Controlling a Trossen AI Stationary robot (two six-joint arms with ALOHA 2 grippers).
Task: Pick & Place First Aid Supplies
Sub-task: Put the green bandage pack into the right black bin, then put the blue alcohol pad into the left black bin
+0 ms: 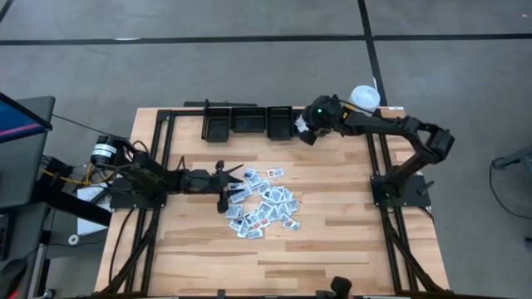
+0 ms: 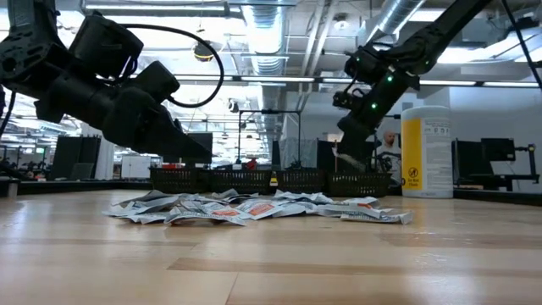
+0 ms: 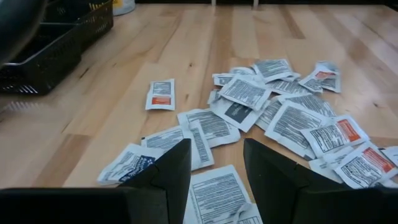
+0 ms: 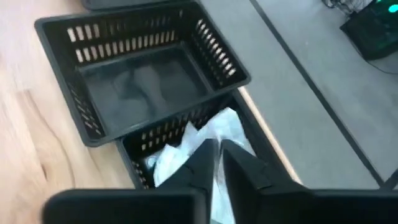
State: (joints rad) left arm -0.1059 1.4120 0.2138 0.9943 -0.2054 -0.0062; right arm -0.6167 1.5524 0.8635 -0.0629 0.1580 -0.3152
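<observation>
- Right end effector [image 1: 304,133] sits at the far edge of the light wooden slatted bench [image 1: 332,224], over the rightmost of four black slotted plastic baskets [image 4: 143,56] lined up there.
- Right wrist view: its two dark fingers [image 4: 245,168] stand nearly together with a narrow gap, directly above white crinkled packets [image 4: 211,134] lying in the basket under it. Cannot tell whether the fingers are touching or pinching any of them.
- The neighbouring basket in that view shows a bare dark floor.
- Left end effector [image 1: 226,187] is low over the bench at the far-left edge of the heap of small flat white first aid packets with grey-blue print [image 1: 264,203].
- Left wrist view: its fingers [image 3: 171,171] are spread apart with nothing between them; one printed packet [image 3: 214,193] lies on the bench below the gap.
- The heap lies loose and overlapping near the bench centre; several packets carry a red-orange patch, and one such packet [image 3: 161,94] lies slightly apart from the rest.
- Tall white-and-yellow canister [image 2: 426,151] stands upright at the far right corner of the bench, beside the right arm.
</observation>
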